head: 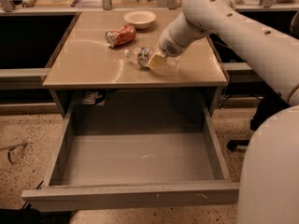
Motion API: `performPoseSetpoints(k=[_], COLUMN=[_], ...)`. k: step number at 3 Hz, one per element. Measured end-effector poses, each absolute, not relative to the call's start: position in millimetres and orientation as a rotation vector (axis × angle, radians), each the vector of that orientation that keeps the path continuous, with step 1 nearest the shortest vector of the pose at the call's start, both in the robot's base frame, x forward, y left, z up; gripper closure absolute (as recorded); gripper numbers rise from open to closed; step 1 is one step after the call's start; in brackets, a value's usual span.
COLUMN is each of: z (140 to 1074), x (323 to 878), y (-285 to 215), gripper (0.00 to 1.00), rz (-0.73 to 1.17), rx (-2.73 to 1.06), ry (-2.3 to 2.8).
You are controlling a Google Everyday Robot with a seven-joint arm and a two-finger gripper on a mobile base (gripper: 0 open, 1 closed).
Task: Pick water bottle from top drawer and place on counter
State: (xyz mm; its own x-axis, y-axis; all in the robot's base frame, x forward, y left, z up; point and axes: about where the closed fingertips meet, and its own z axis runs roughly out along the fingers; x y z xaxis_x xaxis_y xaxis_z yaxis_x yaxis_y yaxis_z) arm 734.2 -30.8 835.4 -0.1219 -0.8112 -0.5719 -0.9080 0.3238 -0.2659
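Note:
The water bottle (141, 56) lies on its side over the middle of the tan counter (84, 64), white cap pointing left. I cannot tell whether it touches the surface. My gripper (156, 61) reaches down from the upper right and is opening around the bottle's clear body, just right of the red-blue label. The top drawer (131, 195) is pulled fully open below the counter, and its flat grey bottom is bare.
A red-orange soda can (120, 35) lies on the counter just left of and behind the bottle. A white bowl (140, 18) stands at the counter's back. My white arm (243, 36) crosses the right side. Dark cabinet openings flank the counter.

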Motion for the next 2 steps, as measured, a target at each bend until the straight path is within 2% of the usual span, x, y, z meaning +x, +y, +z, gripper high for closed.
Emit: performPoseSetpoints(k=[2], z=[835.4], x=[734.2], y=[-30.7], gripper=[0.37], rz=[0.194], rx=[-1.511], ry=[1.953])
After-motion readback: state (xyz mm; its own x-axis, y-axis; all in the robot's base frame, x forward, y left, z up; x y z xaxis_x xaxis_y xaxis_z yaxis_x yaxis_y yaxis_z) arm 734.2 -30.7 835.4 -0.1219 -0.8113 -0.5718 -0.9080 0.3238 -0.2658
